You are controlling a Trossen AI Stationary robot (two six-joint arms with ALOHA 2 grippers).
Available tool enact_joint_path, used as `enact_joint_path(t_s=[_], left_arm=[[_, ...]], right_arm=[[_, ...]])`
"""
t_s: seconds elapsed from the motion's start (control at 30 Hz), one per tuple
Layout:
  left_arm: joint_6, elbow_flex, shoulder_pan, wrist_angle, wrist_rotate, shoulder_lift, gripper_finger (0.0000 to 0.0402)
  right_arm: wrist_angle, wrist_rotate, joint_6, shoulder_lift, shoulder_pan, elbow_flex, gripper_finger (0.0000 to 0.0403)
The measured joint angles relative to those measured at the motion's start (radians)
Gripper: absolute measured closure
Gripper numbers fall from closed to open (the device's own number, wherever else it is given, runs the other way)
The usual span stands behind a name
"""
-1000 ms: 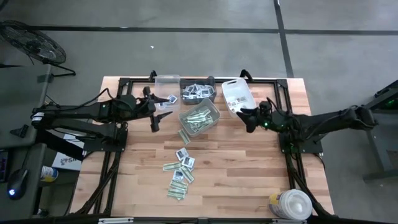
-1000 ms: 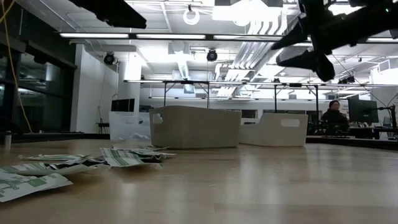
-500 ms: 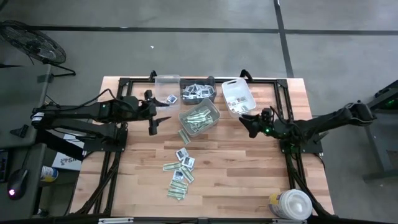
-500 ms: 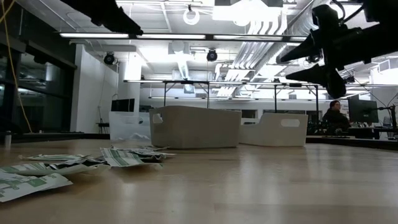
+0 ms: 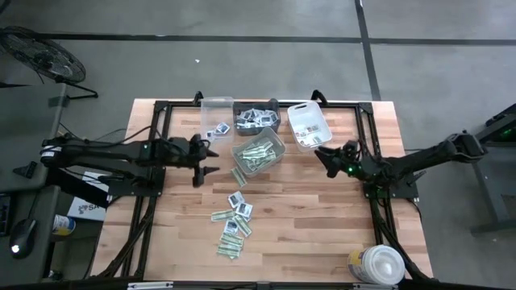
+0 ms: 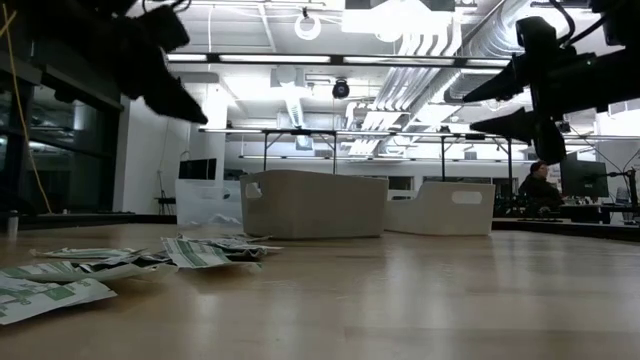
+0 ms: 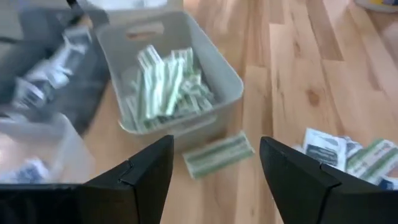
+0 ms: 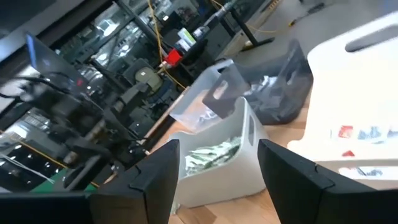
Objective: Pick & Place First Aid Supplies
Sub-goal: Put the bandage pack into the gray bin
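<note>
The first aid supplies lie loose on the wood: green-and-white strips and squarish white packets [image 5: 233,217], with one green strip [image 7: 217,154] flat beside the grey bin [image 5: 258,151] that holds more strips. My left gripper [image 5: 202,161] hangs open in the air left of that bin, slanting down at the strip, its fingers [image 7: 146,180] apart with nothing between them. My right gripper [image 5: 322,153] hangs open and level in front of the white bin [image 5: 308,125], also with nothing between its fingers [image 8: 292,180]. In the low view both grippers, the left [image 6: 170,85] and the right [image 6: 525,100], stand well above the table.
A clear bin [image 5: 216,119] and a dark bin [image 5: 256,121] with white packets stand at the back beside the white bin. A big round white tub [image 5: 377,264] sits at the near right corner. Bare wood lies between the loose packets and the tub.
My left gripper has come down toward the table and a little toward its near edge, tipping to point more downward. My right gripper has sunk a little and turned slightly. Both stay open. No packet has moved.
</note>
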Motion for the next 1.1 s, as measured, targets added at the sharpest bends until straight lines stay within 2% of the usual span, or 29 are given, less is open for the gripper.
enact_joint_path(t_s=[0.27,0.7,1.1], left_arm=[[-0.172,-0.129,0.000,0.093,0.068,0.025,0.0165],[-0.230,-0.139,0.000,0.113,0.038,0.119,0.0165],[-0.310,-0.139,0.000,0.283,0.034,0.343,0.0165]], right_arm=[[-0.045,-0.044,-0.096,-0.117,0.000,0.000,0.0192],[-0.353,-0.073,-0.105,-0.368,0.000,0.000,0.0192],[-0.397,-0.058,-0.259,-0.388,0.000,0.000,0.0192]])
